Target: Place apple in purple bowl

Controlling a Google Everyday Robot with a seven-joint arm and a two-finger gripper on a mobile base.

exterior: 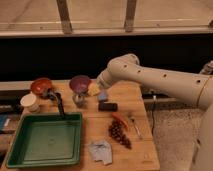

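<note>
1. The gripper point(101, 93) is hanging just right of the purple bowl point(80, 83). Its fingers are clamping tight on the apple point(93, 89).
2. The apple is riding above the table point(142, 150), close beside the purple bowl's right rim. Whether it is touching the rim cannot be told.
3. A small grey item point(79, 100) is standing directly in front of the purple bowl. A black block point(107, 106) is lying to the bowl's front right, below the gripper.
4. An orange-red bowl point(41, 86) is sitting left of the purple bowl, with a white cup point(29, 101) farther left and nearer the front. A dark upright fixture point(58, 102) is rising to the purple bowl's front left.
5. A green tray point(45, 140) is lying well to the front left.
6. A red chili point(120, 120), a grape bunch point(119, 134), a thin utensil point(135, 127) and a crumpled cloth point(101, 151) are lying well to the front right.
7. The table's back edge is running just behind the purple bowl, and bare wood is showing to the bowl's right, under the white arm point(165, 82).
</note>
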